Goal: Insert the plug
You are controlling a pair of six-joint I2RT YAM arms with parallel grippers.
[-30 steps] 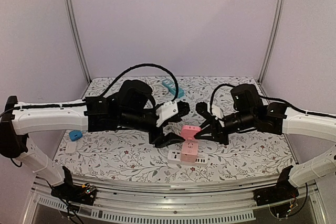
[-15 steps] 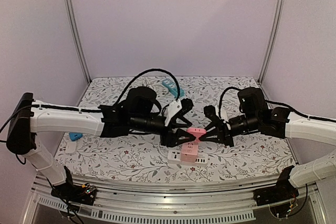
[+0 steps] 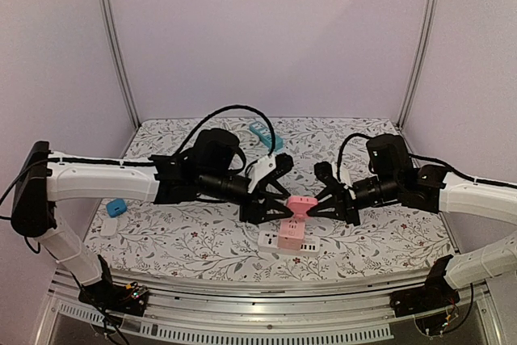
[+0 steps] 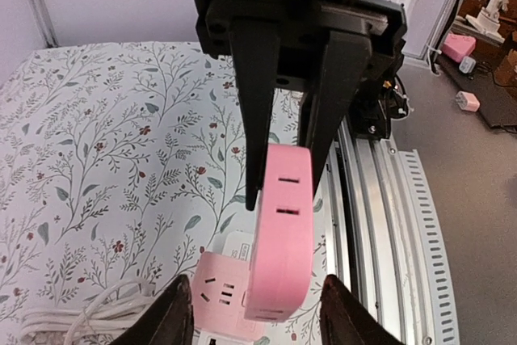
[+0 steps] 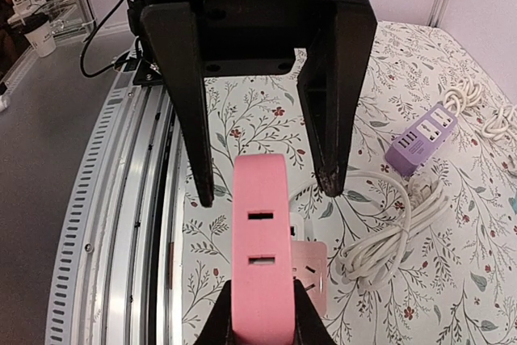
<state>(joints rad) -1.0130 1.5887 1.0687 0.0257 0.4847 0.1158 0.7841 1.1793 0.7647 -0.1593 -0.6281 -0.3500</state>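
Observation:
My right gripper (image 5: 263,313) is shut on a pink plug block (image 5: 262,236) with two slots in its face, holding it above the table (image 3: 186,240). From the opposite side, my left gripper (image 4: 255,280) is open. Its fingers (image 5: 192,119) straddle the pink plug (image 4: 279,232) with a gap on each side. In the top view the two grippers meet at mid-table, left gripper (image 3: 283,187) and right gripper (image 3: 317,202) around the plug (image 3: 300,202). Below it a pink socket block (image 3: 291,236) sits on a white power strip (image 3: 268,241).
A purple power strip (image 5: 416,139) with a coiled white cable (image 5: 392,236) lies beyond the socket. A teal strip (image 3: 265,135) lies at the back. A small blue item (image 3: 115,208) and a white one (image 3: 107,228) sit at the left. The metal rail (image 3: 266,292) borders the near edge.
My left gripper has moved in toward the pink plug and its jaws have narrowed around it. The right gripper has shifted slightly and kept its grip.

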